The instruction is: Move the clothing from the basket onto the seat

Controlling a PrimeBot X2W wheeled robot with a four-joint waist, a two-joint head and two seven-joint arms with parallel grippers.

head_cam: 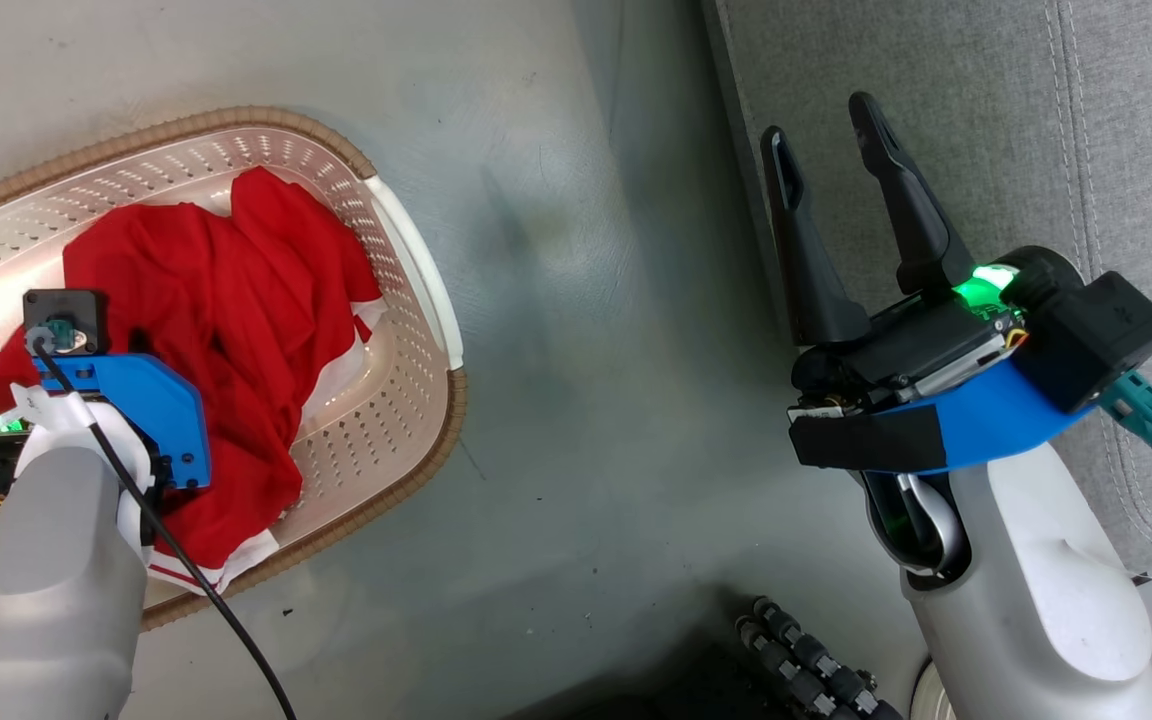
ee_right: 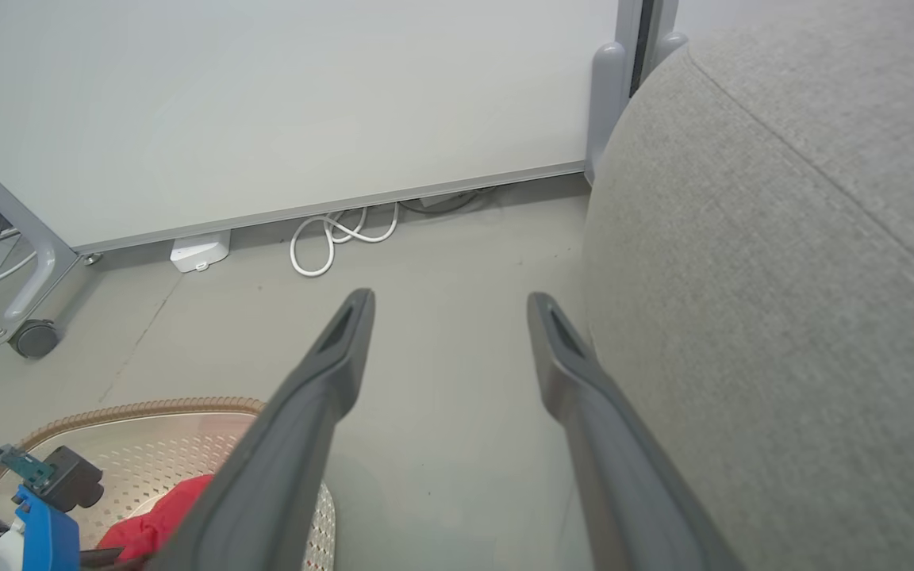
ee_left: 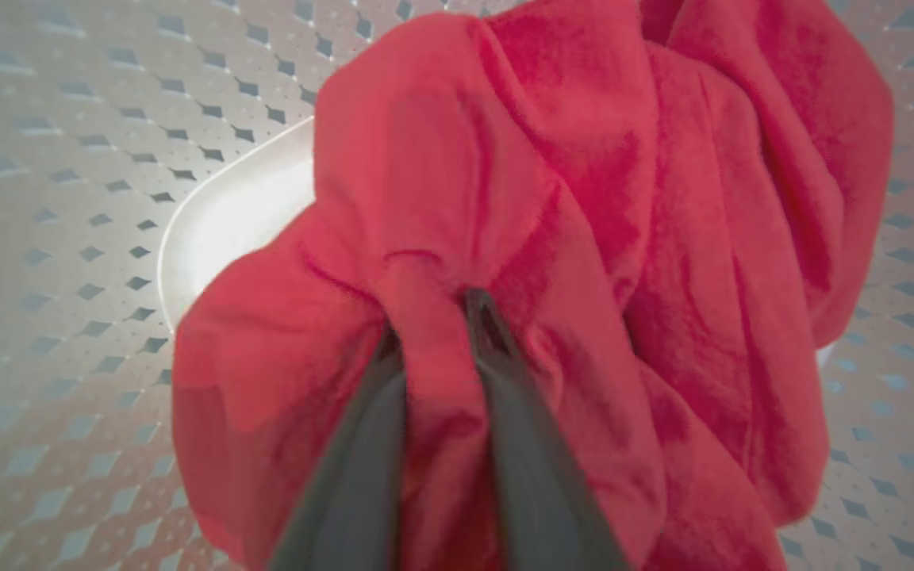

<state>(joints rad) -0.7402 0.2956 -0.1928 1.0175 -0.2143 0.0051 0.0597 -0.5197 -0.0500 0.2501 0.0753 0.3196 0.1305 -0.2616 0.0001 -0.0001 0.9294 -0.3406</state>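
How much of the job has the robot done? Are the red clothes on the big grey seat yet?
Not yet. Done: nothing lies on the visible part of the seat. In hand: the left end effector pinches a fold of the red garment, which lies in the basket. Left: lift it out, carry it over, set it on the seat. The right end effector is open beside the seat, holding nothing.

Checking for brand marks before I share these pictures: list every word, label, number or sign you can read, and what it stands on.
No text can be read in any view.
The red garment: white trim, no print visible.
The basket: plain perforated wall; the garment covers much of its bottom.
The black camera housing on the right wrist: a faint mark, too small to read.
The white box by the wall: no legible marking.
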